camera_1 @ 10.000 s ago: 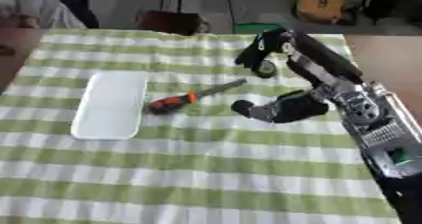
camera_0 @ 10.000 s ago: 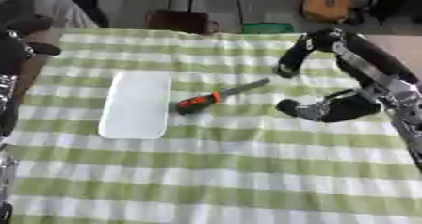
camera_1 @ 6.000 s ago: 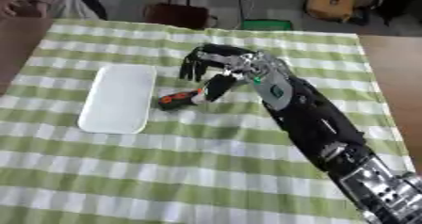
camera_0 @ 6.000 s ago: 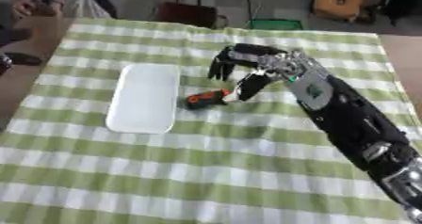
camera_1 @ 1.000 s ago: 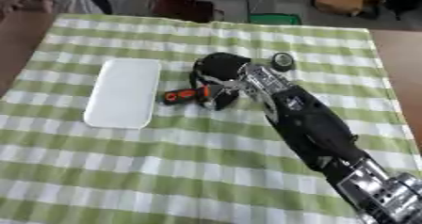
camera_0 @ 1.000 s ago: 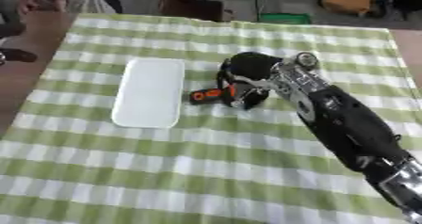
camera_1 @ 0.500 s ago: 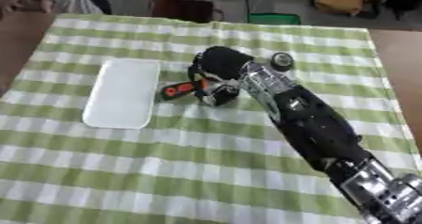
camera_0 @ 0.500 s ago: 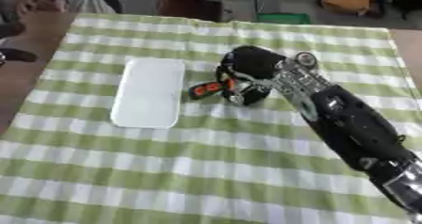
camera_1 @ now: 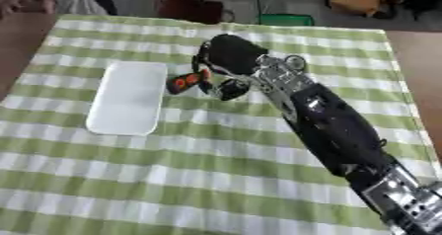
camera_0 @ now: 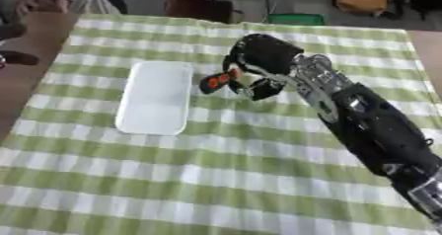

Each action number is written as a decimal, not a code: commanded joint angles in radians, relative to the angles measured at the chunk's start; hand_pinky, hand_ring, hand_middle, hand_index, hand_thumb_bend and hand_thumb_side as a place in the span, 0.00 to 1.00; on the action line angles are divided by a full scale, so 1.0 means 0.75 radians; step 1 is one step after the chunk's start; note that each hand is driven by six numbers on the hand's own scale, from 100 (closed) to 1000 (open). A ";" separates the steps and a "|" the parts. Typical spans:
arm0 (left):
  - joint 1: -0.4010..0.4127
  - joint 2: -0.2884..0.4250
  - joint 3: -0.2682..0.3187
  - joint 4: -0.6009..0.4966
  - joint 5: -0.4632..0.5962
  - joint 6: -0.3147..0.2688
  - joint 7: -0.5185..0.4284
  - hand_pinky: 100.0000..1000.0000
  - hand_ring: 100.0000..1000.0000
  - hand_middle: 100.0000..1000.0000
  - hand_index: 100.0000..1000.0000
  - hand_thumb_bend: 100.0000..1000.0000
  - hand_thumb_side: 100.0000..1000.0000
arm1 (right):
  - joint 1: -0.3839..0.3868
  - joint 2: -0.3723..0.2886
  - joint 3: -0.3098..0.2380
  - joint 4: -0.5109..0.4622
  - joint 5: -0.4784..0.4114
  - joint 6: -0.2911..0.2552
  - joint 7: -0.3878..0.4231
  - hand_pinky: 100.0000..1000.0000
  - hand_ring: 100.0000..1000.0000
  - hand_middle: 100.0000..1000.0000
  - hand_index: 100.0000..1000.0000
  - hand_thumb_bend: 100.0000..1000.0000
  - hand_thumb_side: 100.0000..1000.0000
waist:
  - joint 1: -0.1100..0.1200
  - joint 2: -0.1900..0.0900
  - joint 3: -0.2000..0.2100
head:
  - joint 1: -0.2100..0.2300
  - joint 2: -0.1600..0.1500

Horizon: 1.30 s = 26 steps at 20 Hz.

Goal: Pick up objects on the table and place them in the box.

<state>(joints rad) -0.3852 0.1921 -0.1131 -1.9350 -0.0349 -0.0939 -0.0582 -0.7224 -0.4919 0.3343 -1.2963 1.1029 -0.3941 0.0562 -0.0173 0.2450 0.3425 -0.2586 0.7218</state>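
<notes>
**A:** Surface (camera_0: pixel 216 179) first, since it's the biggest thing: green-and-white checked cloth, and the white box (camera_0: pixel 155 97) lies flat on it toward your left, with nothing inside as far as I can see.

**B:** So nothing is placed yet?

**A:** Not that the views show. Your right arm reaches in from the lower right, and its robot hand (camera_0: pixel 259 61) sits just right of the box. Its fingers are curled round the screwdriver (camera_0: pixel 219 80), whose orange-and-black handle sticks out on the box side.

**B:** Is the tool off the cloth?

**A:** I judge it lifted or nearly so, but I can't tell for sure. You've got the pick in hand; the carry over to the box and the release are left. I see no other loose object on the surface.

**B:** What's changed?

**A:** Ten seconds ago the screwdriver lay free on the cloth and your right robot hand rested well off to the right. Half a second ago you were already closed on it; since then the handle has moved a touch up in the views. Your left robot hand is only partly in view, at the left edge of the left eye's picture.
</notes>
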 commanded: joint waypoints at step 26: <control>-0.101 -0.047 -0.083 -0.037 0.070 0.000 -0.091 0.58 0.77 0.83 0.82 0.56 0.74 | -0.067 -0.021 0.028 -0.125 -0.001 0.010 0.005 0.68 0.52 0.30 0.42 0.09 0.13 | -0.116 -0.068 0.229 | -0.052 -0.024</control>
<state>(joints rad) -0.4452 0.1565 -0.1718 -1.9415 0.0108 -0.0929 -0.1197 -0.7567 -0.5009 0.3594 -1.3884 1.0891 -0.3827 0.0637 -0.1120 0.2119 0.5169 -0.2931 0.7140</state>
